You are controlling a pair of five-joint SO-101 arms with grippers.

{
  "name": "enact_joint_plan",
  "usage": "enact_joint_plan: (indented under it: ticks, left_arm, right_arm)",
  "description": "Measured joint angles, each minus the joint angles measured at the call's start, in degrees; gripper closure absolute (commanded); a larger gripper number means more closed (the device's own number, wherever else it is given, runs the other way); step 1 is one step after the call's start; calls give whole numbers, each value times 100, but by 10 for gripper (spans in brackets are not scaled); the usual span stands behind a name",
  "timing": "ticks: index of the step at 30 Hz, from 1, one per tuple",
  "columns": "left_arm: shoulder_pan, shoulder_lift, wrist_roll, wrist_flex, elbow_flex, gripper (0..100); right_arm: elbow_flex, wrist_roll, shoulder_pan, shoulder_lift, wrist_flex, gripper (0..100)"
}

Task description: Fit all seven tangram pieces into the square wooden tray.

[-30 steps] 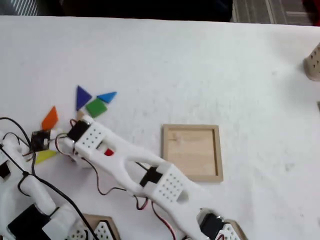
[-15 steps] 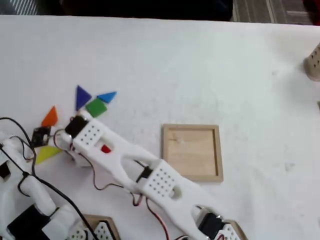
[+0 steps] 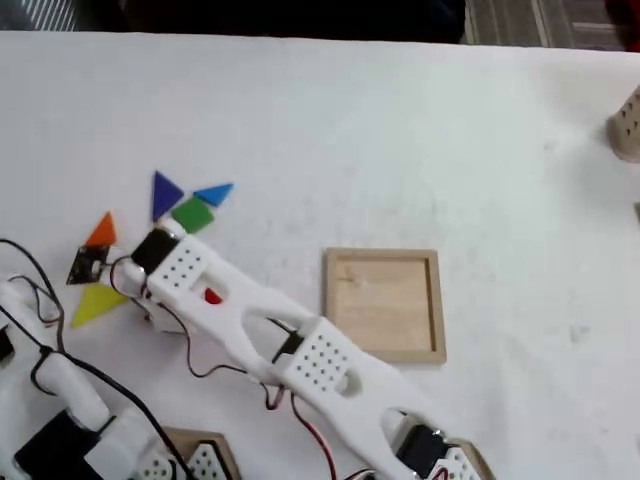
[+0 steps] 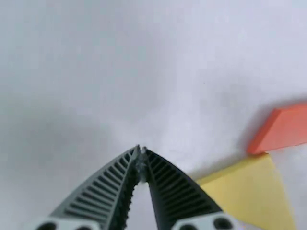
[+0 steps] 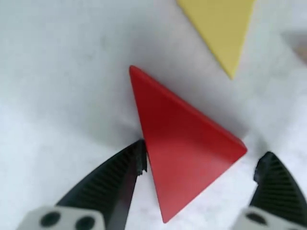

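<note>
Clearly the red triangle (image 5: pixel 184 148) is a thick, sharp-cornered, evenly coloured slab.

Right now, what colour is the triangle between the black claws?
Red triangle, clearest in the right wrist view.

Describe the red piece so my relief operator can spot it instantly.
From the square wooden tray, follow the long white arm to the coloured pieces at the high view's left. The red triangle lies flat on the table, straddled by the open right gripper, next to the yellow triangle. It is the only red piece.
</note>
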Motion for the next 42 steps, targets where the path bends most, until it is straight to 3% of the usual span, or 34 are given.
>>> enact_joint_plan:
  ticks: [8, 15, 35, 42]
  left_arm:
    - [-1090, 44, 976, -255, -79, 976]
    - [-1240, 44, 1064, -308, -79, 976]
    - [-1266, 44, 1064, -308, -79, 976]
    - [-1266, 44, 1064, -308, -79, 976]
  right_arm:
    - [-53, -62, -9, 0, 0, 658]
    - [-167, -615, -185, 44, 35, 658]
    - [-325, -149, -193, 53, 193, 658]
    - [-290, -624, -176, -475, 325, 658]
